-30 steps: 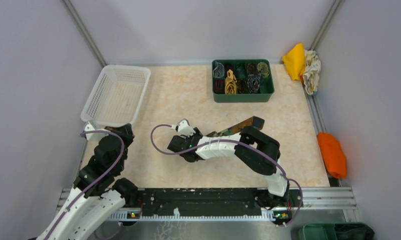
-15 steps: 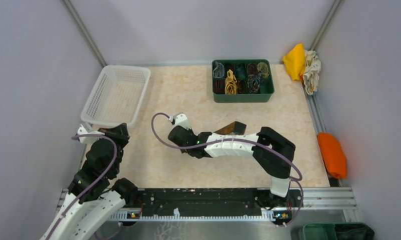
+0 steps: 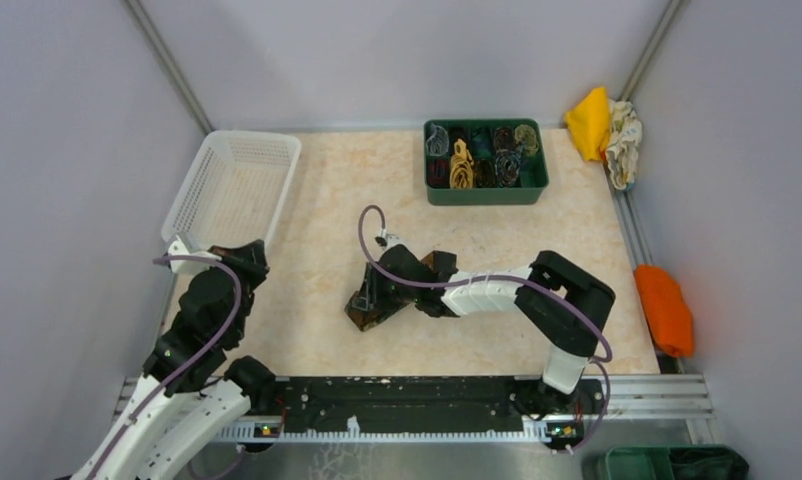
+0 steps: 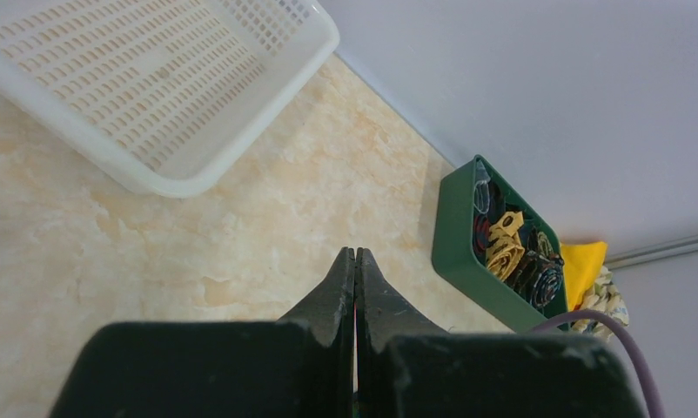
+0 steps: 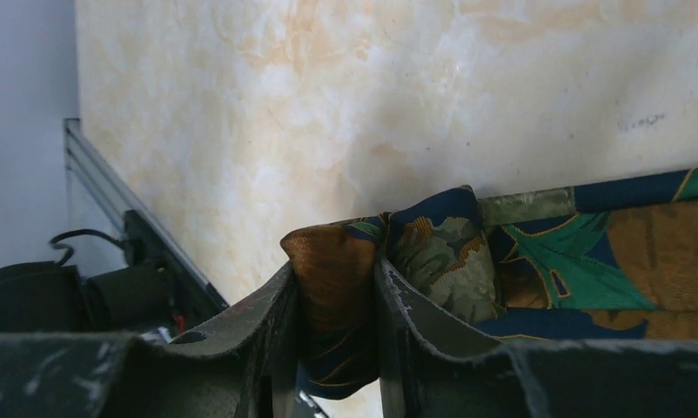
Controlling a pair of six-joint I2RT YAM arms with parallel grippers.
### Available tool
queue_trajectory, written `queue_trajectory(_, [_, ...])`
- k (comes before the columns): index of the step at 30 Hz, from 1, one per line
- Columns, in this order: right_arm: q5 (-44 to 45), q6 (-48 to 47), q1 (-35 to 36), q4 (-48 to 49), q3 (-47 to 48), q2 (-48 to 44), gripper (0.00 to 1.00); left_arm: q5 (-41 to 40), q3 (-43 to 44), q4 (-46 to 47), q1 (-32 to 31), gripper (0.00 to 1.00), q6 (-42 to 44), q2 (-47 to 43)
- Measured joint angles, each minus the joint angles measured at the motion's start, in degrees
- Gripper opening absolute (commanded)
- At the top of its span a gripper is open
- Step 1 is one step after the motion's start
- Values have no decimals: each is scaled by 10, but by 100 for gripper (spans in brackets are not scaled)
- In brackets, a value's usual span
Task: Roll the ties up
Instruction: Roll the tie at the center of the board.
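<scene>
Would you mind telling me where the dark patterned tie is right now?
The dark patterned tie lies mid-table in the top view, pinched in the right gripper, with the green bin farther back.

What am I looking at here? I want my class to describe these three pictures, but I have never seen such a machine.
These are two robot arms bolted at the near edge of a table. One picture looks down from above; the other two come from a camera on each wrist. On the table stand a white basket and a green bin holding rolled ties; a yellow cloth and an orange cloth lie off its right side. The right end effector is shut on a patterned dark tie, pinching a fold of it. The left end effector is shut, holding nothing.
</scene>
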Motion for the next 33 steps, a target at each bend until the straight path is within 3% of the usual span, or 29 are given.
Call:
queue_trajectory(9, [-130, 125, -67, 235, -158, -19, 32, 35, 0, 45, 0, 0, 12, 60])
queue_trajectory(15, [-194, 188, -90, 352, -187, -9, 32, 58, 0, 78, 0, 0, 17, 110])
queue_trajectory(22, [-249, 250, -116, 484, -218, 64, 32, 87, 0, 118, 0, 0, 25, 164])
queue_trajectory(29, [-258, 264, -147, 534, -245, 90, 32, 110, 0, 146, 0, 0, 30, 206])
queue_trajectory(33, [-242, 238, -158, 508, -252, 80, 44, 121, -4, 170, 0, 0, 36, 226])
